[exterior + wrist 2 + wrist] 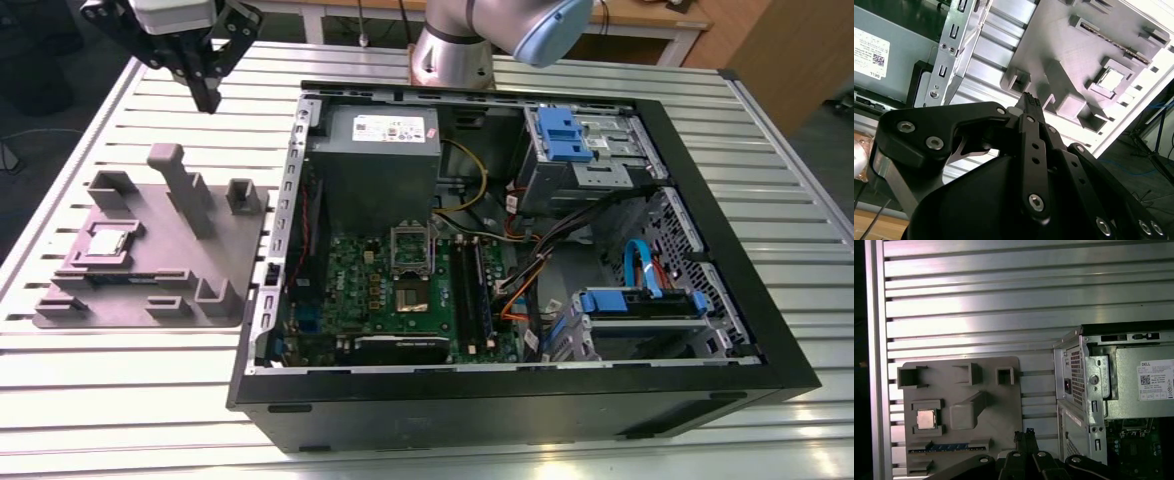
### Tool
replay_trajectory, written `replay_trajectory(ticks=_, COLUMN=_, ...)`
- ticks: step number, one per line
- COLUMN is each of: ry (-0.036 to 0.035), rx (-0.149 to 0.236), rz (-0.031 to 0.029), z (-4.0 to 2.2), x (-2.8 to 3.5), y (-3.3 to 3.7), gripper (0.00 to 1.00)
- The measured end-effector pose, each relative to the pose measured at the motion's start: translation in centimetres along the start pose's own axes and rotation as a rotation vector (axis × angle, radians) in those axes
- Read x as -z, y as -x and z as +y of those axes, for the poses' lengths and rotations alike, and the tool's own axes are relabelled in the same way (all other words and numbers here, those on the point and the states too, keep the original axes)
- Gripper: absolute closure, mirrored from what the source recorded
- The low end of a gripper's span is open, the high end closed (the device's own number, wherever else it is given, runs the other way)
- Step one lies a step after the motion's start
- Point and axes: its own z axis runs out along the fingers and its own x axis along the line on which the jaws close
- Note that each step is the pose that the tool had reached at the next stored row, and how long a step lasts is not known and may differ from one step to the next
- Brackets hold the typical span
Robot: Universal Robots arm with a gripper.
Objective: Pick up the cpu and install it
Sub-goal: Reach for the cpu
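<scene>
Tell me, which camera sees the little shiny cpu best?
The first wrist view: it looks straight down on the cpu, showing its whole square silvery top seated in the grey fixture. The second wrist view shows the cpu slanted; the exterior view shows the cpu from farther off.

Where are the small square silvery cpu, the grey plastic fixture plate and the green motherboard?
small square silvery cpu (pixel 926 419): first wrist view, centre of its metal top.
grey plastic fixture plate (pixel 999 405): first wrist view, bare flat surface.
green motherboard (pixel 358 285): exterior view, its green surface.
</scene>
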Motion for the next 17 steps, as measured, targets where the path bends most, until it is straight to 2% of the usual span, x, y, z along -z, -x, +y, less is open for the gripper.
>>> replay_trajectory(ticks=17, ry=-0.0001, rx=0.0, rz=0.0002, z=-0.03, x=-0.04, y=-0.31, gripper=0.9)
